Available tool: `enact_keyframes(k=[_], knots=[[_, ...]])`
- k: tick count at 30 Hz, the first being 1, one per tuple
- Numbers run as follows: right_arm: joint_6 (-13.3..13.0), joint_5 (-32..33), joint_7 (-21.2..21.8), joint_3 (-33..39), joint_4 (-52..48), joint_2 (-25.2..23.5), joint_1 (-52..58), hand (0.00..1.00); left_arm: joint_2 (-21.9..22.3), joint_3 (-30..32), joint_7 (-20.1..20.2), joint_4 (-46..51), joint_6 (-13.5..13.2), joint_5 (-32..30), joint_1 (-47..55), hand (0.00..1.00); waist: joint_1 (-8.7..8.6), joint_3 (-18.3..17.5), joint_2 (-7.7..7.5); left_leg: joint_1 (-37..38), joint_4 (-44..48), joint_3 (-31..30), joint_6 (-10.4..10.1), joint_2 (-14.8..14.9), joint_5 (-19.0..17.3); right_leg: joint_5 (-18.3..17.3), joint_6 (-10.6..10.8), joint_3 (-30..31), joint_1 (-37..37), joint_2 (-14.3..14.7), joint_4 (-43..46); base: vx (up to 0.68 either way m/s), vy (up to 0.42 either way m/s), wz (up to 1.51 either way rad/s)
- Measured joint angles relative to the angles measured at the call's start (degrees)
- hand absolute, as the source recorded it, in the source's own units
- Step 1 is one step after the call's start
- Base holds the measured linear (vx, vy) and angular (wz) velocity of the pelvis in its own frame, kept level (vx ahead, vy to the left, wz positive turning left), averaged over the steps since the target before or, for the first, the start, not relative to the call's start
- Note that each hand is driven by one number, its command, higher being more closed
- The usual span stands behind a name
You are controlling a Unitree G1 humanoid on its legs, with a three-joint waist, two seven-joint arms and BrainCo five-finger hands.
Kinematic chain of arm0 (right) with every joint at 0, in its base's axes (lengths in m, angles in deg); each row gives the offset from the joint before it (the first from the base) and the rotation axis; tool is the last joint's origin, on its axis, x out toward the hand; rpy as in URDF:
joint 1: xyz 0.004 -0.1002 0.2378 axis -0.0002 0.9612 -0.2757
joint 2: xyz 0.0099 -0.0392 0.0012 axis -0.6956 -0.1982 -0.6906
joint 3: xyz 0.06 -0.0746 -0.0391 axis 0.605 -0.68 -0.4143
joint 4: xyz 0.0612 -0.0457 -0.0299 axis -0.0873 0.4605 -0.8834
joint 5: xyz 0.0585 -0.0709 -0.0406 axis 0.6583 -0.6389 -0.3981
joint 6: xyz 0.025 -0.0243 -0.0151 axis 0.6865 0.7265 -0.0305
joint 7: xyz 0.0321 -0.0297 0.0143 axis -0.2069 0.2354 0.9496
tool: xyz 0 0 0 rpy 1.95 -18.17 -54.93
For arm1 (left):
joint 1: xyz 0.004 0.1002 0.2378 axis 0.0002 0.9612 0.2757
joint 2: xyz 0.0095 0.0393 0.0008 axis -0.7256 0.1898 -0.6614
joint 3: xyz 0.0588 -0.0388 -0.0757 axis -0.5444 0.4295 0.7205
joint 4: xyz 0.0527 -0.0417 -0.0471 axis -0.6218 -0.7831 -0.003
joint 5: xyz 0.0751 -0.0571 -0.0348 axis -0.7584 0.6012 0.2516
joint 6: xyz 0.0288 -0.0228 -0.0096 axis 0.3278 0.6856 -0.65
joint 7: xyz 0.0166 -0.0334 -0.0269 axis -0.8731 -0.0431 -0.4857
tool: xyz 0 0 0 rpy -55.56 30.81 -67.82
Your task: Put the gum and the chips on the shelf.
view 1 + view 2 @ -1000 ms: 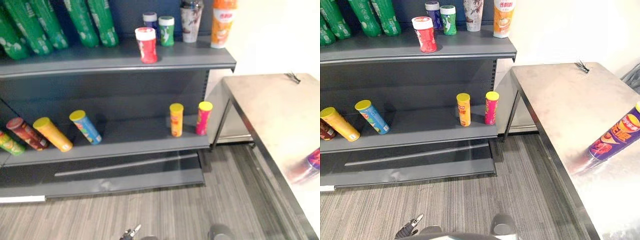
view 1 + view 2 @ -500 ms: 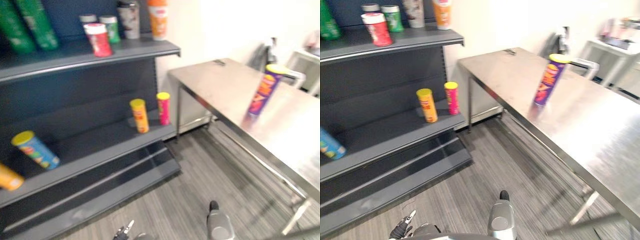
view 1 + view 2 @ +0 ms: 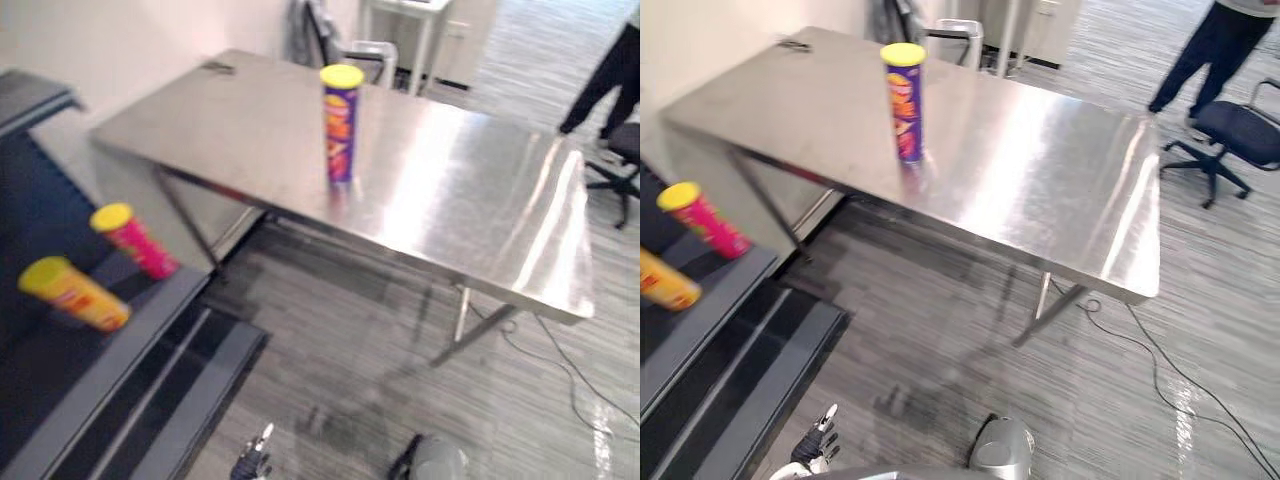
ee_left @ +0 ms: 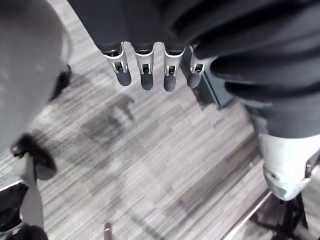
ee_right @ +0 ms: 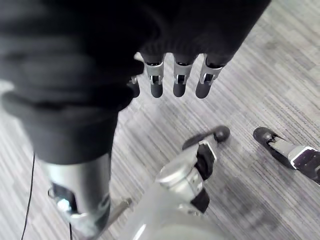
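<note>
The purple chips can [image 3: 340, 125] stands upright on the steel table [image 3: 480, 210], right of the shelf [image 3: 140, 345]. The left robot hand [image 4: 144, 76] and the right robot hand [image 5: 179, 81] hang over the floor [image 4: 150, 165], fingers relaxed and empty.

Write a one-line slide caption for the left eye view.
Purple chips can upright on the steel table; pink can and orange can on the dark shelf beside it; a person's legs beyond.

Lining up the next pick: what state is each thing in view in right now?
Purple chips can: upright on the steel table, lid on.
Pink can: on the lower shelf, lid on.
Orange can: beside the pink one, lid on.
Left robot hand: open, empty.
Right robot hand: open, empty.
</note>
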Motion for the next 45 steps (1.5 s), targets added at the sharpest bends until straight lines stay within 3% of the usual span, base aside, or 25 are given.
enact_keyframes(k=[2, 3, 4, 5, 7, 8, 9, 11, 12, 13, 14, 15, 16, 17, 18, 19, 22, 26, 29, 31, 36, 39, 40, 42, 45], knots=[[-0.1, -0.1, 0.1, 0.1, -0.3, 1.3, 0.4, 0.00, 0.9, -0.6, 0.0, 0.0, -0.1, 0.0, -1.6, 0.00, -0.17, -0.6, 0.39, 0.3, 4.3, -0.2, -0.3, 2.7, -0.3, -3.4, -1.9, 2.1, 0.8, 3.9, -4.1, 0.20, -0.262, -0.46], [-0.1, -0.2, 0.1, 0.0, -0.5, 1.9, 0.1, 0.00, 1.5, -0.7, 0.0, 0.0, -0.1, 0.0, -1.7, 0.00, 0.13, -0.7, 1.29, 0.3, 5.2, -0.2, -0.2, 3.5, -0.3, -3.5, -2.1, 2.7, 0.7, 4.8, -4.7, 0.26, -0.192, -0.80], [-0.2, -0.5, 0.1, -0.1, -1.3, 3.3, -0.2, 0.00, 2.3, -1.1, 0.0, 0.0, -0.1, 0.0, -1.8, 0.00, 0.06, -0.9, 2.68, 0.4, 6.7, -0.2, 0.6, 4.8, 0.2, -3.6, -2.3, 4.1, 0.8, 6.4, -5.5, 0.21, -0.109, -0.63], [-0.2, -0.5, -0.2, -0.7, -1.9, 4.3, -0.5, 0.00, 2.6, -1.3, -0.1, 0.1, -0.2, 0.0, -1.9, 0.00, 0.10, -1.2, 3.10, 0.6, 7.8, -0.5, 2.1, 4.9, 1.2, -3.7, -2.3, 5.2, 0.8, 6.7, -5.5, 0.18, -0.059, -0.60], [-0.5, 0.6, -0.5, -1.6, -3.2, 5.9, -1.5, 0.00, 2.8, -1.5, -0.3, 0.2, -0.9, 0.0, -2.2, 0.00, 0.67, -1.2, 3.02, 1.1, 11.7, -3.2, 4.6, 5.4, 5.2, -3.7, -2.3, 7.7, 2.3, 7.3, -7.3, 0.17, -0.041, -0.49], [-0.7, 0.7, -1.1, -2.8, -4.1, 7.0, -1.9, 0.00, 3.0, -1.5, -0.7, 0.5, -0.9, 0.0, -2.1, 0.00, 1.21, -0.9, 2.34, -1.6, 18.4, -9.3, 5.4, 7.1, 9.1, -3.7, -2.3, 10.2, 4.9, 9.3, -12.4, 0.15, 0.018, -0.51], [-1.0, 0.6, -1.6, -4.8, -5.1, 7.7, -3.5, 0.00, 3.4, -1.5, -1.0, 1.9, -0.9, 0.0, -2.0, 0.00, 2.06, -1.0, 2.31, -7.1, 21.9, -19.1, 3.2, 5.0, 5.9, -3.5, -1.6, 14.1, 6.3, 10.4, -17.2, 0.09, 0.060, -0.42], [-1.5, 0.6, -1.8, -7.2, -5.4, 9.1, -6.8, 0.00, 3.6, -1.5, -1.4, 4.2, -1.3, 0.0, -1.7, 0.00, 2.92, -0.6, 1.58, -13.9, 21.5, -29.5, 2.6, 0.5, 1.8, -1.7, 1.5, 17.7, 7.5, 10.2, -21.7, 0.04, 0.141, -0.51], [-1.8, 0.5, -1.8, -8.6, -6.1, 9.2, -9.1, 0.00, 3.2, -1.4, -2.0, 5.7, -2.2, 0.5, -0.8, 0.00, 5.07, -0.3, 0.95, -16.9, 19.3, -33.8, 2.0, -1.2, 0.5, -0.7, 3.1, 20.4, 8.1, 10.0, -23.4, 0.05, 0.202, -0.96], [-2.0, 0.5, -1.8, -9.8, -7.1, 9.1, -10.7, 0.00, 2.5, -1.0, -2.3, 6.4, -3.2, 1.8, -0.2, 0.00, 6.77, -0.1, 0.69, -18.8, 15.1, -38.5, 1.4, -1.9, 0.2, -0.2, 3.9, 22.6, 8.7, 9.7, -23.6, 0.06, 0.231, -0.98], [-2.3, 0.5, -1.8, -10.2, -7.4, 9.1, -11.7, 0.00, 2.3, -0.4, -2.5, 6.5, -3.3, 2.2, 0.2, 0.00, 7.27, -0.1, 0.63, -19.2, 11.6, -41.3, 1.0, -2.4, 0.5, 0.0, 4.5, 23.6, 9.0, 9.5, -23.4, 0.06, 0.257, -0.99], [-2.8, 0.5, -1.8, -10.8, -7.9, 9.2, -13.0, 0.00, 2.4, 0.4, -2.7, 6.5, -3.3, 2.2, 1.7, 0.00, 8.16, -0.2, 1.37, -18.6, 1.5, -48.0, 0.7, -3.8, 4.4, -0.1, 7.0, 26.0, 9.2, 9.5, -23.4, 0.06, 0.362, -0.92], [-3.0, 0.6, -1.9, -11.8, -8.4, 8.8, -14.0, 0.00, 2.6, 0.9, -2.8, 5.7, -3.2, 2.3, 3.0, 0.00, 8.56, -0.1, 1.60, -17.7, -0.2, -50.0, -2.1, -5.8, 6.3, -0.7, 9.6, 28.7, 9.3, 8.8, -23.5, 0.11, 0.398, -0.64], [-2.8, 0.6, -1.8, -14.8, -9.1, 8.4, -13.4, 0.00, 1.9, 1.8, -3.6, 5.0, -3.3, 3.4, 3.5, 0.00, 7.77, -0.2, 0.67, -16.9, -1.5, -49.2, -1.6, -7.2, 6.6, -0.4, 10.8, 30.2, 9.4, 9.0, -23.9, 0.11, 0.280, -0.30], [-2.8, 0.6, -1.8, -15.5, -9.1, 8.3, -13.2, 0.00, 1.5, 2.0, -3.7, 4.7, -3.4, 3.8, 3.8, 0.00, 8.05, -0.2, 0.02, -16.5, -1.5, -48.6, -1.6, -7.8, 6.9, 0.0, 10.6, 31.1, 8.8, 9.7, -23.9, 0.12, 0.155, -0.10], [-2.8, 0.6, -1.9, -15.9, -9.1, 8.6, -13.0, 0.00, 1.4, 3.3, -3.9, 4.8, -3.7, 4.6, 3.9, 0.00, 8.51, -0.1, -0.65, -17.3, 0.1, -52.3, -1.6, -10.1, 7.0, -0.1, 9.9, 32.0, 8.5, 9.9, -24.8, 0.08, 0.109, -0.25], [-3.2, 0.6, -1.9, -16.0, -9.5, 8.8, -13.0, 0.00, 1.1, 3.4, -4.3, 3.9, -3.7, 4.3, 3.9, 0.00, 7.82, -0.4, -0.41, -17.2, -0.1, -52.1, -1.5, -12.2, 6.9, 1.6, 10.5, 35.7, 9.0, 9.0, -28.2, 0.05, 0.164, -0.19], [-3.2, 0.0, -1.7, -15.7, -8.2, 8.7, -9.5, 0.00, 1.0, 1.2, -4.2, 2.7, -3.3, 3.6, 4.5, 0.00, 7.70, -0.6, 2.13, -15.0, -1.4, -52.0, -1.4, -12.7, 6.9, 3.5, 12.3, 37.5, 10.1, 9.3, -30.5, 0.01, 0.059, -0.31], [-2.8, 0.0, -2.8, -11.8, -4.6, 8.6, -6.2, 0.00, 1.9, 1.2, -4.0, 2.2, -3.3, 1.5, 4.6, 0.00, 7.42, -1.6, 3.10, -12.0, -5.2, -52.0, -1.3, -12.3, 6.8, 3.7, 12.4, 38.6, 10.3, 10.2, -30.9, -0.01, -0.019, -0.26], [-2.6, 0.1, -3.3, -10.9, -4.4, 8.6, -4.5, 0.00, 2.0, 1.3, -3.8, 2.1, -3.3, 1.0, 4.9, 0.00, 6.26, -1.8, 3.37, -10.6, -7.5, -52.0, -1.2, -12.0, 6.7, 4.2, 12.3, 39.1, 10.3, 10.8, -31.4, -0.04, -0.025, -0.26], [-2.7, 2.5, -4.3, -3.4, -4.5, 8.7, -2.4, 0.00, 1.9, 4.3, -3.6, -0.7, -3.2, 1.0, 6.2, 0.00, 6.22, -3.6, 2.33, -8.1, -12.1, -49.0, -0.8, -11.6, 8.0, 6.1, 12.2, 42.1, 9.8, 11.7, -34.0, -0.04, -0.011, -0.34], [-3.0, 7.8, -6.9, 5.6, -6.5, 8.7, -2.5, 0.00, 2.1, 5.8, -3.6, -2.2, -3.2, 0.9, 6.6, 0.00, 6.16, -4.8, 2.11, -7.7, -14.8, -48.5, -0.9, -12.3, 9.0, 6.7, 11.8, 42.4, 9.6, 11.2, -35.6, -0.01, 0.008, -0.06], [-3.5, 11.2, -9.5, 11.5, -12.2, 8.7, -2.5, 0.00, 2.1, 5.9, -3.6, -2.2, -3.2, -0.5, 7.3, 0.00, 6.10, -5.4, 2.20, -7.7, -16.1, -48.4, -0.9, -12.9, 9.4, 6.7, 11.8, 42.4, 9.1, 10.9, -35.6, 0.00, 0.000, 0.00], [-4.6, 11.9, -11.3, 15.2, -18.2, 8.8, -2.6, 0.00, 2.3, 5.8, -3.6, -2.1, -3.2, -1.4, 7.6, 0.00, 5.80, -5.6, 2.35, -7.7, -16.8, -48.6, -0.8, -13.2, 9.6, 6.6, 11.7, 42.3, 8.8, 10.7, -35.7, 0.06, 0.025, 0.07], [-8.6, 11.8, -16.5, 21.9, -34.7, 10.0, -4.4, 0.00, 2.1, 5.3, -3.6, -2.0, -3.2, -3.5, 8.1, 0.00, 4.77, -6.1, 2.35, -8.0, -18.6, -49.4, -0.5, -13.8, 10.4, 6.6, 11.6, 41.2, 8.8, 10.5, -35.8, 0.09, 0.014, 0.16]])
